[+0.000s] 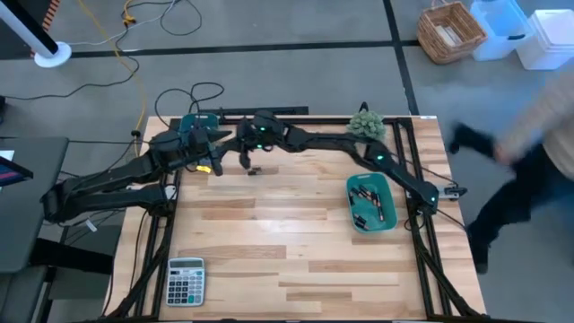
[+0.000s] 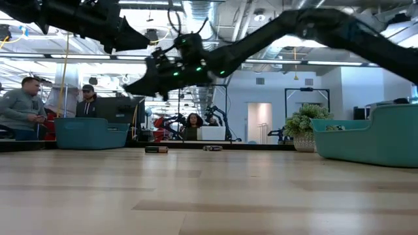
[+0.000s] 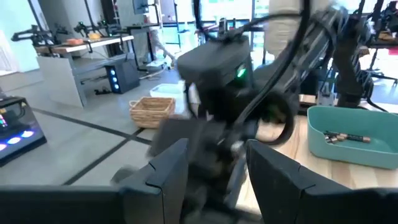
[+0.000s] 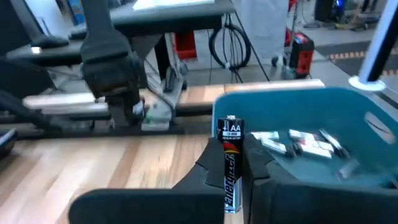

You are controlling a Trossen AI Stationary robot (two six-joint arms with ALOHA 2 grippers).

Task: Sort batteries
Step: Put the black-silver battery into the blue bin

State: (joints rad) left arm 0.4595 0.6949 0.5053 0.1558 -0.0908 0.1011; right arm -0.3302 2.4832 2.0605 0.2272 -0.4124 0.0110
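Reaches long and low from the right side across the bench (image 1: 296, 242) toward its far left, with the right gripper (image 4: 231, 183) clamped on an upright AA battery (image 4: 231, 155) just beside the teal bin (image 4: 292, 102) holding other batteries (image 4: 301, 143). Comes in from the left, meeting it closely, with the left gripper (image 3: 217, 163) held apart and grasping nothing. Leaves two loose batteries (image 2: 157, 149) lying on the bench below, more in the teal tray (image 1: 387, 184) at right.

Two batteries (image 2: 156, 149) lie far back on the wooden worktop (image 2: 209, 196), a teal bin (image 2: 91, 133) left, another (image 2: 372, 137) right beside a small plant (image 2: 302, 127). People sit behind.
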